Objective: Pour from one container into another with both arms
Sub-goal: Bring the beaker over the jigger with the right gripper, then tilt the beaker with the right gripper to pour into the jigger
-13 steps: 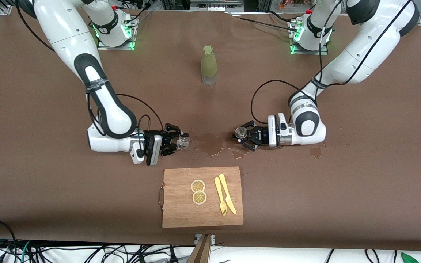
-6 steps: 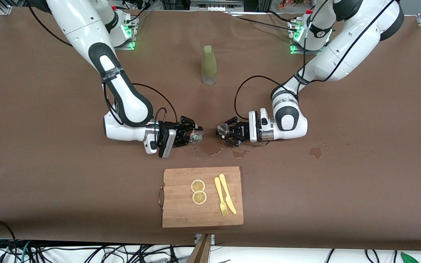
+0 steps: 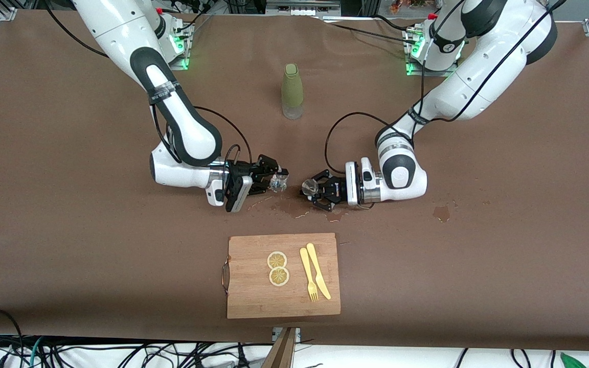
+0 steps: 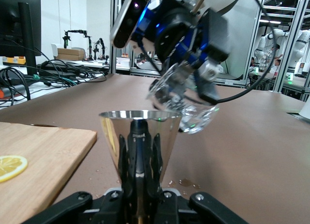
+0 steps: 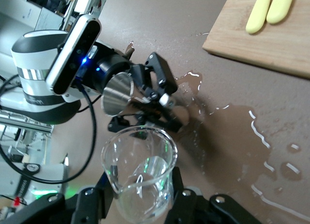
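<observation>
The right gripper (image 3: 275,181) clamps a tilted clear glass beaker (image 3: 277,182); the left gripper (image 3: 311,190) clamps a shiny conical metal cup (image 3: 309,187). Both hang over the wet spill patch (image 3: 294,205).

1. Clear glass cup (image 3: 277,182), tilted, clamped in the right claw (image 3: 274,181) over the wet patch (image 3: 289,204).
2. Conical metal cup (image 3: 309,187), upright, clamped in the left claw (image 3: 314,190), just beside the glass cup.
</observation>
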Action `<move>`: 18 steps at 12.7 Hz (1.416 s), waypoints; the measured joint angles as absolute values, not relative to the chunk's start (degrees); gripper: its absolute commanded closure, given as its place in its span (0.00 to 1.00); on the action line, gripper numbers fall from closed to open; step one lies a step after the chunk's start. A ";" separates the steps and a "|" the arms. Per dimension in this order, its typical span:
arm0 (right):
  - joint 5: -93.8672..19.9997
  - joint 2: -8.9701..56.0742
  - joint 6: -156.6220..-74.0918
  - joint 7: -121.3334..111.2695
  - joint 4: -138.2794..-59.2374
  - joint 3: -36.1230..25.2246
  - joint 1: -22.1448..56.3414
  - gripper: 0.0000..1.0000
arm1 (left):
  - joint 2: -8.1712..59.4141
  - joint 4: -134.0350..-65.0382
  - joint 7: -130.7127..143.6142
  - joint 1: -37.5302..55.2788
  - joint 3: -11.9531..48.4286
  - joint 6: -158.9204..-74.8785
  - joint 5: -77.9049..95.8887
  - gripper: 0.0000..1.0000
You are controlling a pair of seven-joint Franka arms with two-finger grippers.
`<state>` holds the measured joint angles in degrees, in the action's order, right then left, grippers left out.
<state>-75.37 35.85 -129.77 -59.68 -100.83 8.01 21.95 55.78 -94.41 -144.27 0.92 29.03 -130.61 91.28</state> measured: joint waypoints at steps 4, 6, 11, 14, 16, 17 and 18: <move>-75.39 31.43 -129.77 -55.06 -104.63 8.11 23.24 0.86 | 57.51 -91.52 -144.43 1.18 28.98 -132.14 91.28 1.00; -75.40 30.07 -129.79 -51.09 -104.99 8.12 24.14 0.86 | 58.75 -90.23 -144.65 1.60 28.93 -132.52 91.28 1.00; -75.40 29.60 -129.98 -44.11 -103.96 8.10 24.50 0.86 | 60.75 -87.92 -145.09 3.53 28.92 -132.60 92.39 1.00; -75.40 29.75 -129.99 -41.23 -103.15 8.10 25.24 0.86 | 60.77 -87.64 -145.70 4.86 28.93 -132.73 93.94 1.00; -75.40 30.02 -130.10 -39.61 -102.76 8.11 25.84 0.86 | 60.78 -87.53 -146.31 5.31 28.93 -132.78 94.62 1.00; -75.40 30.18 -130.11 -38.69 -102.51 8.10 25.92 0.86 | 60.81 -87.52 -146.81 5.42 28.93 -132.78 94.99 1.00; -75.40 30.28 -130.12 -37.63 -102.37 8.08 25.92 0.86 | 60.93 -87.52 -147.20 5.54 28.93 -132.79 95.37 1.00</move>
<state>-75.40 30.28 -130.12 -37.63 -102.37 8.08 25.92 60.93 -87.52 -147.20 5.54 28.93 -132.79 95.37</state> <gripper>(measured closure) 0.511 0.916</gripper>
